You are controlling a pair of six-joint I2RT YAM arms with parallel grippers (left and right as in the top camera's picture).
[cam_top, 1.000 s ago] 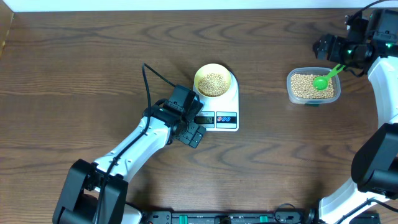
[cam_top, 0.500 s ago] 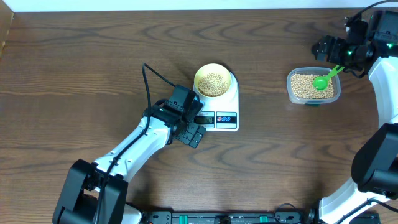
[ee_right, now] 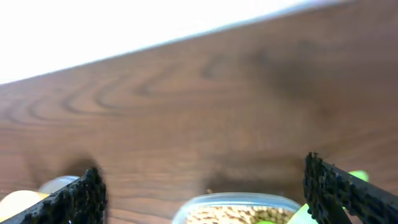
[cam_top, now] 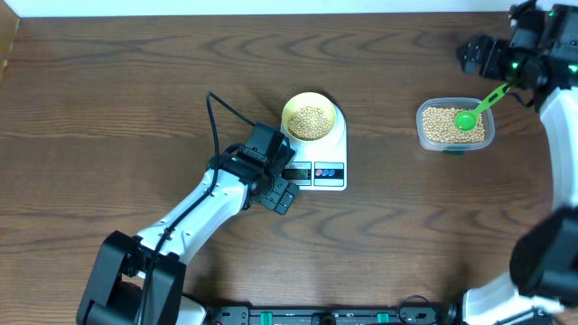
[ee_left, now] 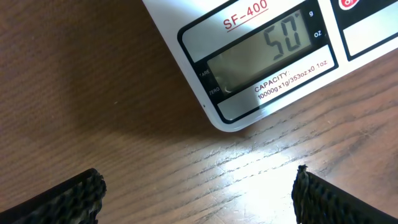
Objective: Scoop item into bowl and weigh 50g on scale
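The pale yellow bowl (cam_top: 310,117) holds a heap of tan beans (cam_top: 312,118) and stands on the white scale (cam_top: 339,144). In the left wrist view the scale's display (ee_left: 273,50) reads 50. My left gripper (cam_top: 285,188) hovers open at the scale's front-left corner, with only bare table between its fingers (ee_left: 62,199). My right gripper (cam_top: 468,56) is open and empty near the far right edge, behind the clear tub (cam_top: 454,126). The tub holds more beans (ee_right: 214,214) and the green scoop (cam_top: 470,116).
The left arm's black cable (cam_top: 217,113) loops over the table left of the scale. The table's far edge (ee_right: 186,34) runs close behind the right gripper. The scoop's handle (cam_top: 489,99) sticks out over the tub's rim toward the right arm.
The right gripper has drawn back a little from the tub toward the far right edge. The left arm, bowl and scale have not moved.
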